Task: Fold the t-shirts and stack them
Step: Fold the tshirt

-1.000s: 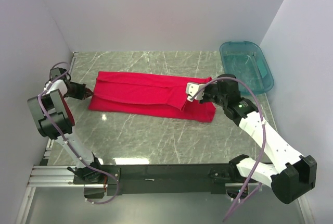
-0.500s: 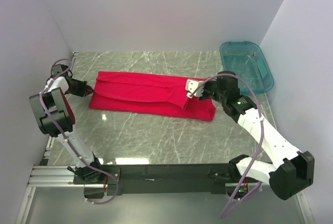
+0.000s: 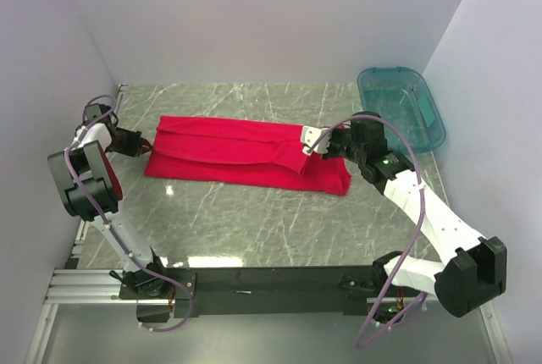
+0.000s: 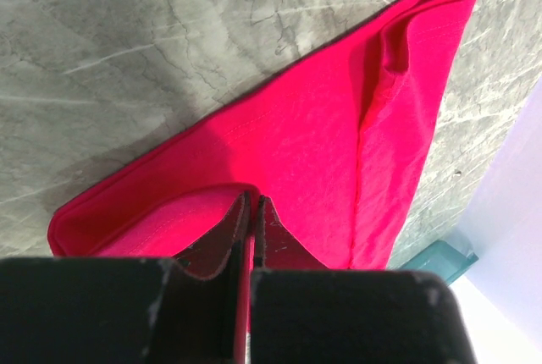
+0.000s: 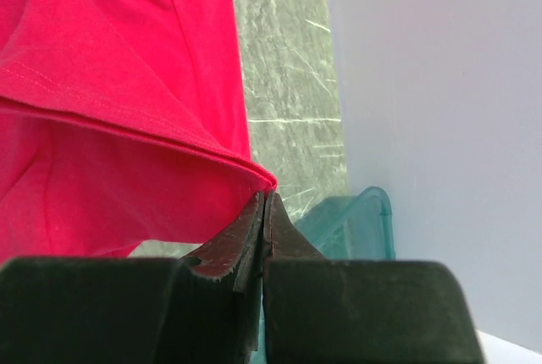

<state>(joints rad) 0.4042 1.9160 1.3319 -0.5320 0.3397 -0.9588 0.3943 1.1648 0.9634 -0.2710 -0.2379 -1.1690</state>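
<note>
Your left tool [image 4: 252, 206]: clamped on shirt [image 3: 229, 152], pinching red fold at its left end. Your right tool [image 5: 264, 203]: clamped on shirt edge near right end. Shirt: red, folded into long band, lying across middle of table [image 3: 254, 220], upper layer held up off it, stretched between your two tools. Teal bin [image 3: 402, 108]: far right corner, apart from shirt.

I count one red t-shirt [image 3: 237, 152], lying between my two claws: one left claw [image 3: 146, 146] and one right claw [image 3: 309, 146], each at an end of it. Beyond my right claw there is one teal bin [image 3: 400, 106], and beneath both claws one marble table [image 3: 254, 220].
</note>
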